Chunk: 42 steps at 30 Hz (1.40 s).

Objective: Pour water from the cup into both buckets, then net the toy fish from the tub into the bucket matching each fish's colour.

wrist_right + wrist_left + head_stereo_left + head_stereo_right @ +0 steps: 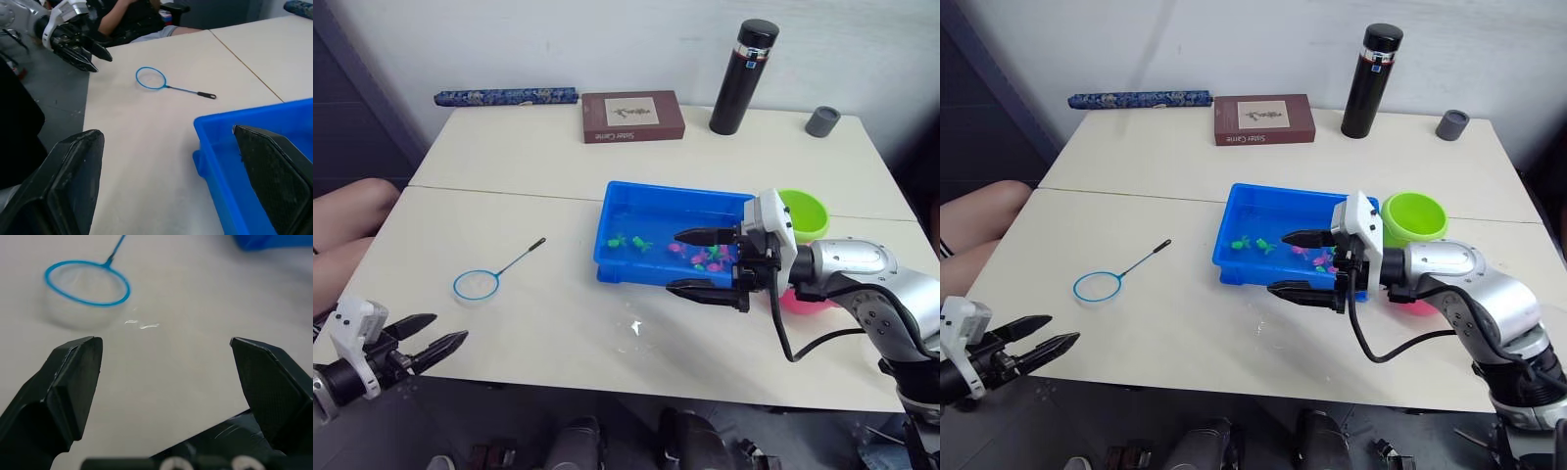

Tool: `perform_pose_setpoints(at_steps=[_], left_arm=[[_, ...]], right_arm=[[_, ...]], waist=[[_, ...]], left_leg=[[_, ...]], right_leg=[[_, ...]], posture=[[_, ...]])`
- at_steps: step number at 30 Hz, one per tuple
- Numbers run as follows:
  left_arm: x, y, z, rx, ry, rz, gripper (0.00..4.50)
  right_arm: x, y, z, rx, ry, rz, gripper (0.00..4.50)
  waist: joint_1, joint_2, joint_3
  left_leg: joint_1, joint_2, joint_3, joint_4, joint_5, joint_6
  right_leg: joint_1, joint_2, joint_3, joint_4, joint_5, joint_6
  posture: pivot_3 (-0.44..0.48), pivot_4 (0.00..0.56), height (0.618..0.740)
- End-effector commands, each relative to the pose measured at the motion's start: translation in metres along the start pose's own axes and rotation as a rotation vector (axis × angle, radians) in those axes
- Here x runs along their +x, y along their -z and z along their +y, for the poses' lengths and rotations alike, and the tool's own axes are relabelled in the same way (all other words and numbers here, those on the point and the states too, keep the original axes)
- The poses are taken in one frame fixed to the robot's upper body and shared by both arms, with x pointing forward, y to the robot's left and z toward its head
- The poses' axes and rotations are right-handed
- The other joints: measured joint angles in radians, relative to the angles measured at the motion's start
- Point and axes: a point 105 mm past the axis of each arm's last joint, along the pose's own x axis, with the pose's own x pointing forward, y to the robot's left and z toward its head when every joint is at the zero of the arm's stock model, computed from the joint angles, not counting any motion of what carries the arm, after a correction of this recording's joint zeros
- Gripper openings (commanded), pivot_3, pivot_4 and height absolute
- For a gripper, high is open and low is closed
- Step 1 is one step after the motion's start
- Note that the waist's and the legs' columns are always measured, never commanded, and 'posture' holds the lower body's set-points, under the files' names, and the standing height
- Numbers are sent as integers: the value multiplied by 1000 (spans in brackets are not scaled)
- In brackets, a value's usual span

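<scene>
Cream bench [558,323]: round blue-rimmed hoop net [476,285] lying free for pickup, left gripper [438,338] fingers wide nearby; right gripper [703,262] fingers wide, empty, over shallow blue plastic tub [617,211].

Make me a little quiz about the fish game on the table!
1. True or false: the net lies flat on the table.
2. Which bucket stands farther from the robot? A: the green bucket. B: the pink bucket.
3. Fill in: the toy fish are in the blue ___.

Key:
1. True.
2. A.
3. tub.
</scene>
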Motion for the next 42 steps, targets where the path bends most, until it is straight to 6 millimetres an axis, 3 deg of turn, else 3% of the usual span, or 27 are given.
perform_pose_setpoints(at_steps=[1,6,12,17,27,30,35,38,40,42], left_arm=[[12,-14,10,77,6,71,4500],[48,-57,21,130,45,163,4500],[93,-81,27,232,64,301,4500],[119,-81,41,323,18,447,4500],[159,-65,33,386,75,522,4500],[165,-60,33,416,64,526,3630],[170,-62,30,390,85,484,1346],[169,-77,26,341,113,395,38],[169,-88,23,332,138,346,38],[159,-120,-1,445,331,157,38]], right_arm=[[2,-4,2,-47,-8,-11,4447],[5,4,7,-81,16,7,4447],[8,7,15,-65,47,2,4447],[10,4,16,-87,86,-6,4447],[10,-5,20,-110,145,-19,4447],[8,-7,19,-111,159,-18,4500],[4,-8,19,-105,171,-14,4500],[2,-8,21,-107,170,-7,4500],[0,-9,21,-107,168,-4,4500],[-2,-12,19,-118,164,3,4500]], waist=[[-3,0,0],[-9,-1,-1],[-19,-1,-1],[-20,-2,-1],[-8,-2,-1],[-2,-2,-1],[-4,-2,-1],[-5,-2,-1],[-5,-2,-1],[-6,-3,-1]], left_leg=[[0,0,0,0,0,0],[-1,-1,1,-1,0,0],[1,-1,11,-3,0,0],[1,0,14,-2,0,0],[0,0,14,0,0,0],[0,0,13,1,0,1],[1,-1,12,4,1,1],[1,0,12,5,1,1],[1,0,12,5,1,1],[-1,0,11,6,0,2]], right_leg=[[0,0,0,1,0,0],[-2,2,-1,3,0,0],[-7,9,-7,8,0,0],[-6,10,-8,8,0,0],[-7,10,-9,8,0,1],[-6,9,-9,9,0,1],[-4,8,-9,11,0,1],[-4,8,-9,12,0,1],[-5,8,-9,12,0,1],[-6,8,-10,11,0,1]], posture=[[0,150,740],[0,150,740],[0,150,740],[0,150,740],[0,150,740],[0,150,740],[0,150,740],[0,150,740],[0,150,740],[0,150,740]])
